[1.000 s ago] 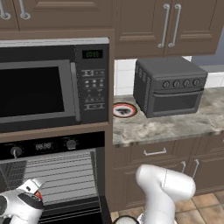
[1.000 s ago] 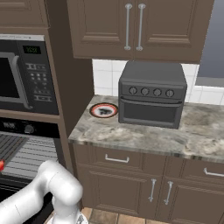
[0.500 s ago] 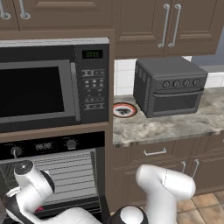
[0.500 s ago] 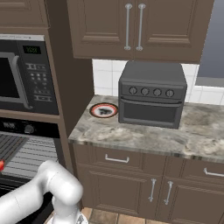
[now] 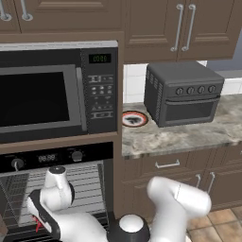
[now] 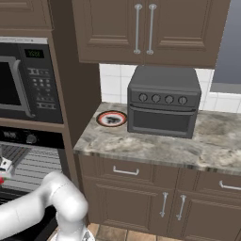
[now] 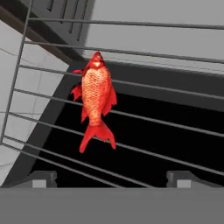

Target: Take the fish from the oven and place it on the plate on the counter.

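The fish [image 7: 96, 98], a small bright red-orange figure, lies on a wire rack [image 7: 166, 127] inside the open oven [image 5: 47, 158]. Its head points away from the hand and its tail toward it. My gripper [image 7: 111, 180] is open just short of the fish, with nothing between its fingertips [image 7: 41, 178]. The fish sits a little left of the gap's middle. In the left base view the white arm [image 5: 175, 203] reaches low into the oven, and a red bit of the fish [image 5: 37, 226] shows beside the hand. The plate [image 5: 133, 119] rests on the counter [image 5: 189, 134], close to the oven wall.
A black microwave [image 5: 42, 97] sits above the oven. A dark grey toaster oven [image 5: 182, 92] stands on the counter right of the plate. Brown drawers [image 6: 127, 172] lie below the counter and cabinets [image 6: 141, 28] hang above it.
The hand has swung further in over the oven rack, toward the fish. The jaws have stayed open, and the fish and plate have not moved.
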Robot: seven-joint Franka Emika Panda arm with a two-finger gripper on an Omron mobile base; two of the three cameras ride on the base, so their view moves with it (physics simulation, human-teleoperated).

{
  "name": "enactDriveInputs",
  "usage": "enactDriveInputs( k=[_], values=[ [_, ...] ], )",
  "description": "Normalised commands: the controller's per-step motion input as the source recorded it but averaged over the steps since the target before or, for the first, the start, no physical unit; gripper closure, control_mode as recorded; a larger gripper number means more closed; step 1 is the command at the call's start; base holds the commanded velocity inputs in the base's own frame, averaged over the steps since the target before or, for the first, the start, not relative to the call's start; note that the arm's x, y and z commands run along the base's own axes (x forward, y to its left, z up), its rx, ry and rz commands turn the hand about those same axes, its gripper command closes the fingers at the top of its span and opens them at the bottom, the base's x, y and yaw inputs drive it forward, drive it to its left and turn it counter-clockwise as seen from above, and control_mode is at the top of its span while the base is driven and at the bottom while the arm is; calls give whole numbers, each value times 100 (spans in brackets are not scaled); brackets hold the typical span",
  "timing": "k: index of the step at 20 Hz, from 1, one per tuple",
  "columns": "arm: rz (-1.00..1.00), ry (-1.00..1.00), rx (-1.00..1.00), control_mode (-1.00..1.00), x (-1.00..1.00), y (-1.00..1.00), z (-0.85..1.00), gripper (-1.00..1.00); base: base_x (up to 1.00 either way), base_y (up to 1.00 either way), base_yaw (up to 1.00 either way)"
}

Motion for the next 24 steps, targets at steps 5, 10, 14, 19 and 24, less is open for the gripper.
enactDriveInputs(
  k=[5,10,14,19,24],
  values=[
    [-2,6,0,-100,45,8,-18,-100,0,0,0],
    [-2,0,-5,-100,2,27,-21,-100,0,0,0],
    [0,0,-12,-100,12,62,-50,-100,0,0,0],
    [0,1,-11,-100,33,60,-43,-100,0,0,0],
    [0,6,-2,-100,34,25,-5,-100,0,0,0]
  ],
)
